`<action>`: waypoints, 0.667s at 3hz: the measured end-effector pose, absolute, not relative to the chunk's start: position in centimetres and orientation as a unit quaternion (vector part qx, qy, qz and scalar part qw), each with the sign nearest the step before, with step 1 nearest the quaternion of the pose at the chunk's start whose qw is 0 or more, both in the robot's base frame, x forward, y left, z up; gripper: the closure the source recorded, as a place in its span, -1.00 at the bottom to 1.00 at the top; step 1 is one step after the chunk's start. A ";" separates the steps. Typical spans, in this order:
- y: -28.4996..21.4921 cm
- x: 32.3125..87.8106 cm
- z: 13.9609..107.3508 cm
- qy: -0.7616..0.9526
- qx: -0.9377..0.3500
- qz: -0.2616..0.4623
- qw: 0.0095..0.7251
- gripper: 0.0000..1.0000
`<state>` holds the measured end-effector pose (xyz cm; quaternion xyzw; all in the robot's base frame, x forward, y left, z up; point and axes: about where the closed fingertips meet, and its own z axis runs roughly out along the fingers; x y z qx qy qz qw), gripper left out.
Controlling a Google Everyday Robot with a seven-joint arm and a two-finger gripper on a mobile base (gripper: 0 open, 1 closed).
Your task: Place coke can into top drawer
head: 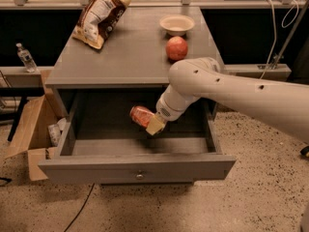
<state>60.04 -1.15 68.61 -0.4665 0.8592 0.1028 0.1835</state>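
Nearest us, we see the top drawer (137,166) standing open. Above its floor the gripper (151,122) holds the coke can (140,115) tilted, its fingers (156,125) pinching it. Beyond, the counter (130,57) carries an apple (176,48), a bowl (176,24) and a chip bag (99,16).

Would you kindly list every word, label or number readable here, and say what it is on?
Nothing can be read.
chip bag: print too blurred.
coke can, held by the tool over the open top drawer: markings too blurred.
water bottle: label too small.
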 end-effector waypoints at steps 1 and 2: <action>-1.0 59.9 67.5 0.862 -0.460 0.109 0.185 -0.48; -0.4 59.8 66.3 0.861 -0.456 0.119 0.189 -0.93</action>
